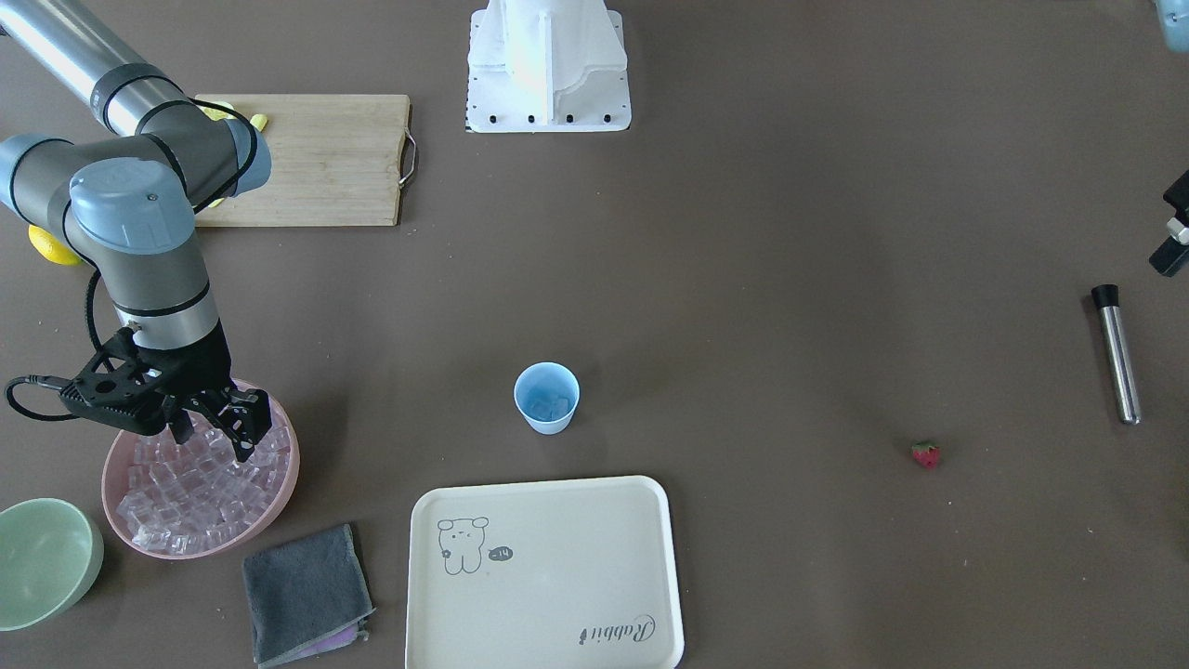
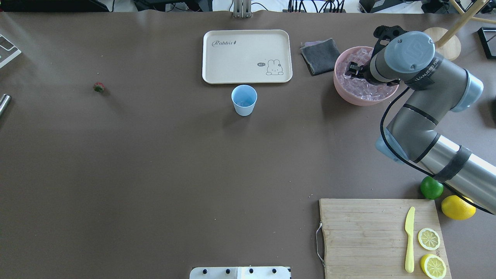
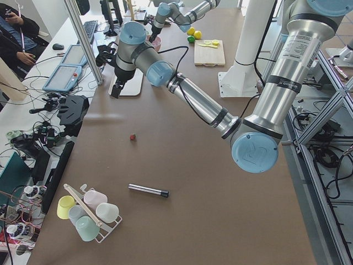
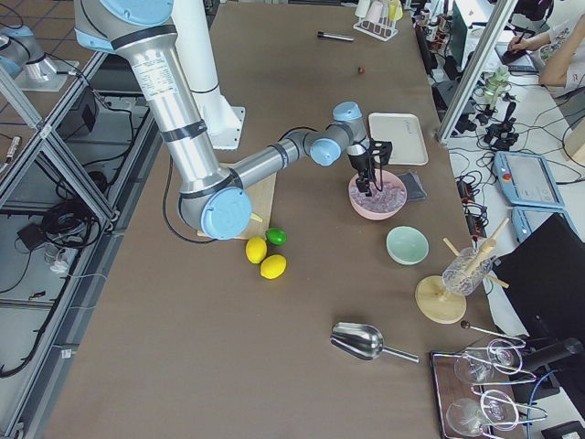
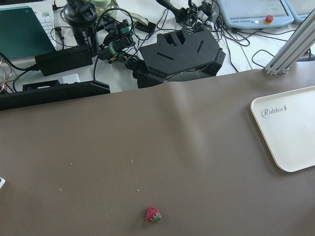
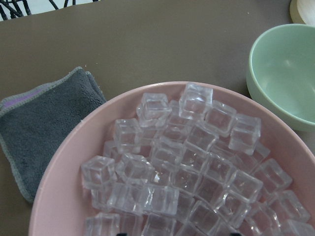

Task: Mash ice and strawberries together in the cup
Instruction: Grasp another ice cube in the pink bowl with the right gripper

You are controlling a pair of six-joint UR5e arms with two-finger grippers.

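The light-blue cup stands upright mid-table, just behind the cream tray, with a few clear ice cubes in it. It also shows in the overhead view. Many more ice cubes fill a pink bowl. My right gripper hangs over that bowl, fingers apart and still above the cubes, with nothing seen between them. The strawberry lies alone on the table; the left wrist view looks down on it. My left gripper hovers high near the tray; I cannot tell whether it is open or closed.
A metal rod with a black tip lies near the strawberry. A cream tray, grey cloth and mint-green bowl sit by the pink bowl. A cutting board holds a yellow knife and lemon slices; a lime and two lemons lie beside it.
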